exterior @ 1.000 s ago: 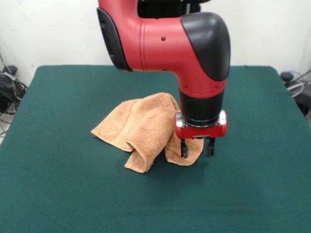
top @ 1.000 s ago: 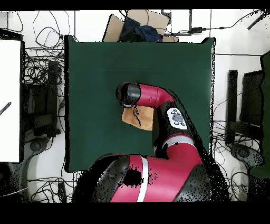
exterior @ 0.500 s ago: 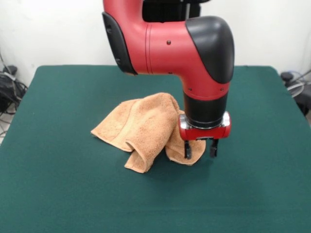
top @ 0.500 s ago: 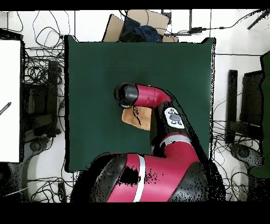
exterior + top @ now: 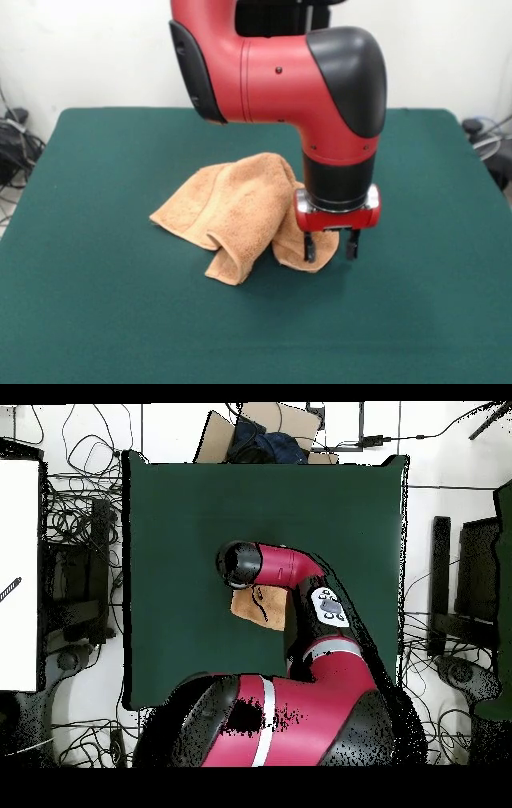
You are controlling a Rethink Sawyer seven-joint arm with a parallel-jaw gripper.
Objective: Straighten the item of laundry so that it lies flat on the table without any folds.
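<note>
In the front view, the towel (image 5: 240,212) lies crumpled near the middle of the desk (image 5: 96,320), bunched into 2 humps: a broad flap spreading toward the left, with a rolled fold at its lower end, and a smaller lobe on the right. Its longer run goes from the left corner across to that right lobe. The hand (image 5: 329,246) hangs at the towel's right end, so nearly all of the cloth lies to the left of it. Its 2 dark fingers (image 5: 309,246) stand apart, released and holding nothing; the left one sits in front of the lobe's edge, the right one over bare green felt. The coming move seems to turn on this: the lobe's rim sits about between the fingers, so a short drop and a close would likely catch that edge, ready to be drawn rightward, away from the bulk.

Whether the left finger touches the cloth cannot be told. In the overhead view the arm (image 5: 290,574) covers most of the towel, leaving only a small orange patch, and the hand itself is hidden there. The woven bands are hard to make out.
</note>
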